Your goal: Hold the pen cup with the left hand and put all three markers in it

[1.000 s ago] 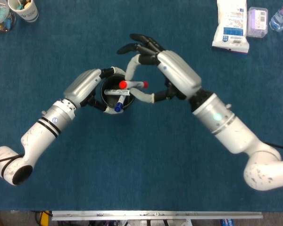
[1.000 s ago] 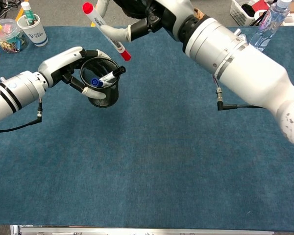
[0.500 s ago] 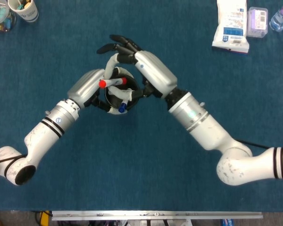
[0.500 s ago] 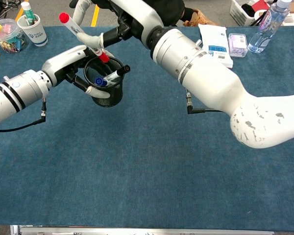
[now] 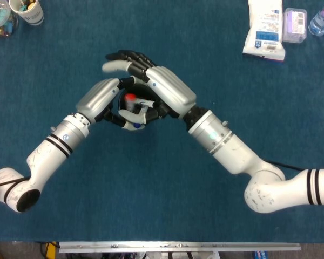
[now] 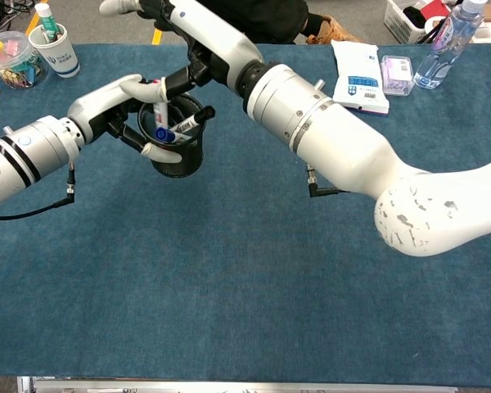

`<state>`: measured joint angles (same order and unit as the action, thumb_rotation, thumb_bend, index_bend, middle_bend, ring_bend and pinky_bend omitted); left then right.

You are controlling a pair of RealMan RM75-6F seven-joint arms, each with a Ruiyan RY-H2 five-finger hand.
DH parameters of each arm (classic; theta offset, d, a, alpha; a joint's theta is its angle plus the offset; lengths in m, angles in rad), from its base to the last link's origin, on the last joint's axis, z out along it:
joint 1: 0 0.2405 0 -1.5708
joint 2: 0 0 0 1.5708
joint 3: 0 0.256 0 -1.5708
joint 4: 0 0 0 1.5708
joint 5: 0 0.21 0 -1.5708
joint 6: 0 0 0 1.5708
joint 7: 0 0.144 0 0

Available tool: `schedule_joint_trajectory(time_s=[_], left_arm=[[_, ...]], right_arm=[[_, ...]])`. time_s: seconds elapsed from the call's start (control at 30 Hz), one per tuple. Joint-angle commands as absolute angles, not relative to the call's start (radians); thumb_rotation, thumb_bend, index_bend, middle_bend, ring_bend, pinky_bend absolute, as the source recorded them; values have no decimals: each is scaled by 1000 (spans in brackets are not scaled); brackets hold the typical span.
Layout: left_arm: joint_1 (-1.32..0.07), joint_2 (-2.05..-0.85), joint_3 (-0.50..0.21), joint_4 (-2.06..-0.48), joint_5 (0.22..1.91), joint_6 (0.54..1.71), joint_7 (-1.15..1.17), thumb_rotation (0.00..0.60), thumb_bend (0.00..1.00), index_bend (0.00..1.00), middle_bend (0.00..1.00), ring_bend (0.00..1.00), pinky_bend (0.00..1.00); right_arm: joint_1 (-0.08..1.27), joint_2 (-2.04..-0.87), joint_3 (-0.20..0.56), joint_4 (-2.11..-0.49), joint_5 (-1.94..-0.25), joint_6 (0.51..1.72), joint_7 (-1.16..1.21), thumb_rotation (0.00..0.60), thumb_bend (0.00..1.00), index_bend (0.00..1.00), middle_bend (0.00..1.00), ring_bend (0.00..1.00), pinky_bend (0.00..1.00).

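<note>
The black mesh pen cup [image 6: 178, 157] is held above the blue cloth, and my left hand [image 5: 100, 97] [image 6: 114, 102] grips it around its left side. Three markers sit in it. The red-capped marker [image 5: 130, 99] [image 6: 159, 98] stands nearly upright at the left of the rim. A blue-capped marker [image 6: 161, 133] and a black-capped marker [image 6: 195, 121] lean across the opening. My right hand [image 5: 164, 91] [image 6: 204, 41] hovers directly over the cup with its fingers spread past the far rim, and nothing shows pinched between them. It hides much of the cup in the head view.
A paper cup of pens [image 6: 56, 49] and a clear tub [image 6: 12, 61] stand at the far left. At the far right lie a white packet [image 5: 264, 29], a small box [image 5: 294, 24] and a water bottle [image 6: 446, 41].
My right hand carried the red-capped marker leftward over the cup and lowered it. The marker now stands inside the cup, and the hand's fingers have spread away from it.
</note>
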<state>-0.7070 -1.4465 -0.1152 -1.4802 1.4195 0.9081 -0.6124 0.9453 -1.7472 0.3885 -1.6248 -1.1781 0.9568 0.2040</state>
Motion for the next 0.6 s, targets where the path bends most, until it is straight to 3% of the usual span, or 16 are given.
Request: schedule_joint_trajectory(time_s=[0.03, 0.6], left_arm=[[-705, -1447, -111, -1475, 1421, 908, -615, 600, 23, 309, 400, 326, 292], [-696, -1513, -78, -1348, 1440, 894, -676, 600, 23, 309, 400, 325, 285]], right_arm=[[929, -1723, 388, -1646, -1207, 983, 203, 555, 199, 140, 93, 0, 0], [795, -1467, 342, -1757, -1300, 1065, 187, 547, 190, 133, 92, 0, 0]])
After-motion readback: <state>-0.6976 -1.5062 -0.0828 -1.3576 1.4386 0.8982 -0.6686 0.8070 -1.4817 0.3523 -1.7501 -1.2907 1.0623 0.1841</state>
